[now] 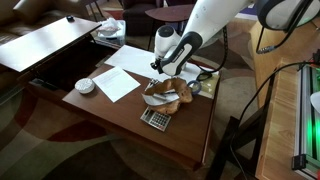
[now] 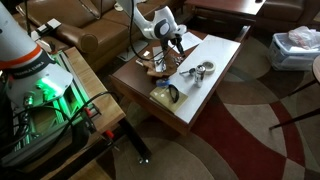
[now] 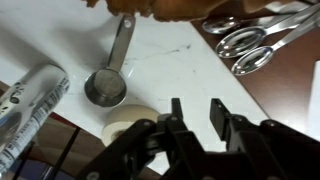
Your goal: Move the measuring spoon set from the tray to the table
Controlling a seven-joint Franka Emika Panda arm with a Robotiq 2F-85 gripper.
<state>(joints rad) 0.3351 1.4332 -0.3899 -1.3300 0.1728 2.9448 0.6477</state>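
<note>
The measuring spoon set (image 3: 250,40) is a bunch of silvery spoons lying flat beside the tray, on the dark brown table (image 3: 290,75) at the edge of the white paper. It also shows in an exterior view (image 2: 195,72). One more silvery spoon (image 3: 108,82) lies on the paper, its handle reaching up to the tan-brown tray (image 3: 150,6). The tray shows in both exterior views (image 1: 168,96) (image 2: 153,66). My gripper (image 3: 196,104) is open and empty, hovering above the paper apart from the spoons. It is beside the tray in both exterior views (image 1: 160,68) (image 2: 177,45).
A roll of pale tape (image 3: 128,122) and a silvery cylinder (image 3: 30,100) lie near the gripper. A keypad-like slab (image 1: 155,118), a small white bowl (image 1: 85,86) and a white paper sheet (image 1: 118,82) are on the table. A sofa (image 2: 90,30) stands behind.
</note>
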